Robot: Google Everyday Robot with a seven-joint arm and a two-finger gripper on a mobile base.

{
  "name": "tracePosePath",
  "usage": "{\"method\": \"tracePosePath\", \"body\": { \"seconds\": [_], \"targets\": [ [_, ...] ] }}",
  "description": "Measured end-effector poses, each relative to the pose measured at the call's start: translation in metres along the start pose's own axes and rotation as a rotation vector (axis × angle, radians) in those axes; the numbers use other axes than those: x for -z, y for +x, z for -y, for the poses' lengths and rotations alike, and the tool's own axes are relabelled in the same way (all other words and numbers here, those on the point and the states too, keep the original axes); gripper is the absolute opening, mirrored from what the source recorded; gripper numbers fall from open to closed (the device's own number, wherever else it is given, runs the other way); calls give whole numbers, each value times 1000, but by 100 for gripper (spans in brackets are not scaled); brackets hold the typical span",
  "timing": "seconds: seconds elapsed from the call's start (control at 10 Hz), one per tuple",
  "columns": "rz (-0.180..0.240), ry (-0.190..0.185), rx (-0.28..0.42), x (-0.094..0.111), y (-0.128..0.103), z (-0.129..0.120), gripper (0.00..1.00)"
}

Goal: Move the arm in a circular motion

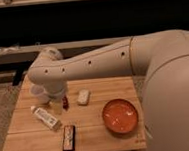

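Camera view shows you the arm (87,65), thick, smooth and white with small dark dots, stretched leftward across the wooden table (99,140) from the bulky shoulder at right, its long axis nearly level. Its elbow bends down over the table's back-left corner, where the gripper (56,105), a pale yellowish tip, hangs beside the small red object (65,102); your circle pivots from there.

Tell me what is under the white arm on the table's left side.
Under the arm, the hand hangs over the table beside a small red object. A white cup shows partly; the rest is covered.
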Motion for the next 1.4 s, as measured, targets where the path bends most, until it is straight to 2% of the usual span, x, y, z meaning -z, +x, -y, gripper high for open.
{"method": "tracePosePath", "body": {
  "seconds": [0.2,0.3,0.4,0.6,0.7,0.8,1.0,1.1,1.4],
  "targets": [
    [11,-29,88,8,10,-53,72],
    [13,-48,119,10,23,-76,72],
    [13,-72,130,13,46,-100,72],
    [13,-108,99,15,91,-125,72],
    [13,-119,68,15,109,-129,72],
    [11,-135,19,14,132,-128,72],
    [11,-144,-67,10,156,-111,72],
    [10,-147,-118,7,170,-94,72],
    [8,-159,-272,-6,208,-21,72]
  ]
}}
